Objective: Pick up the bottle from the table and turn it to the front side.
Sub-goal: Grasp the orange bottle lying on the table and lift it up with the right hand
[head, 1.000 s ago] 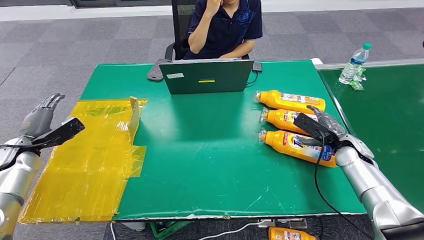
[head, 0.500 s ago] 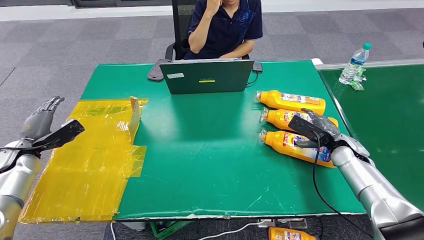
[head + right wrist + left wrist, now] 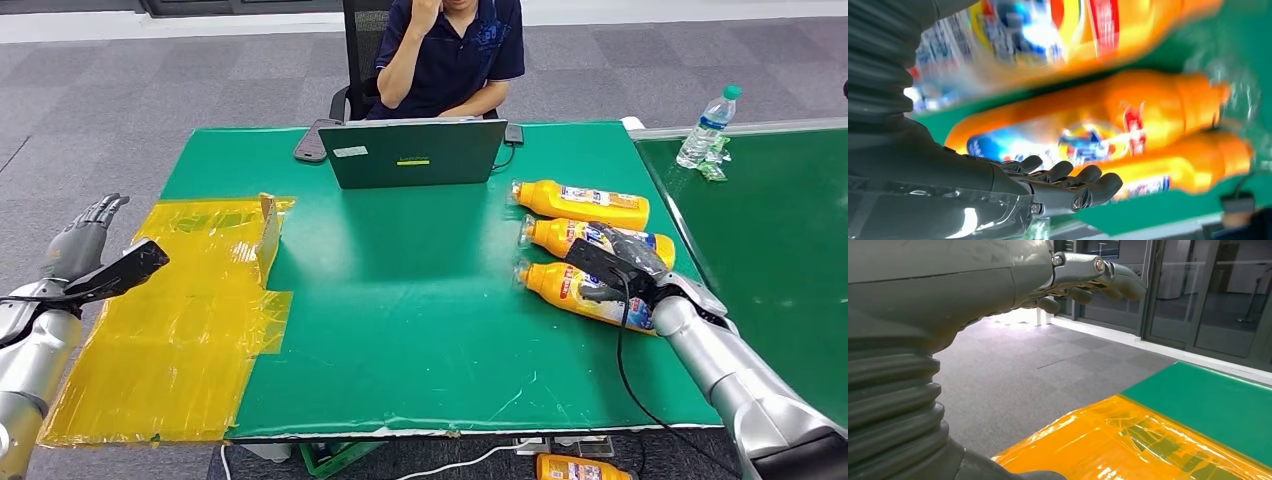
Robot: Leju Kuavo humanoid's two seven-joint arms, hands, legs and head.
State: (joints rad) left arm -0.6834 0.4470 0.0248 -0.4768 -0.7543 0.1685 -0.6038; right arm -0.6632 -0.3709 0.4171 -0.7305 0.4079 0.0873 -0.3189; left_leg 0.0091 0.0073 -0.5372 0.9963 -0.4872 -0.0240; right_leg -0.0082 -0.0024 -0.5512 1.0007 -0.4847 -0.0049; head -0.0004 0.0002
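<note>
three orange bottles (image 3: 581,203) on table, one water bottle (image 3: 709,127), one laptop (image 3: 414,153)

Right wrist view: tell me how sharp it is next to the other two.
Right wrist view: motion-smeared, the orange bottles streaked and labels unreadable, though the right hand itself reads fairly crisp. Head view: sharp, evenly lit, soft sheen on the green table. Left wrist view: clear, with glare on the yellow film.
</note>
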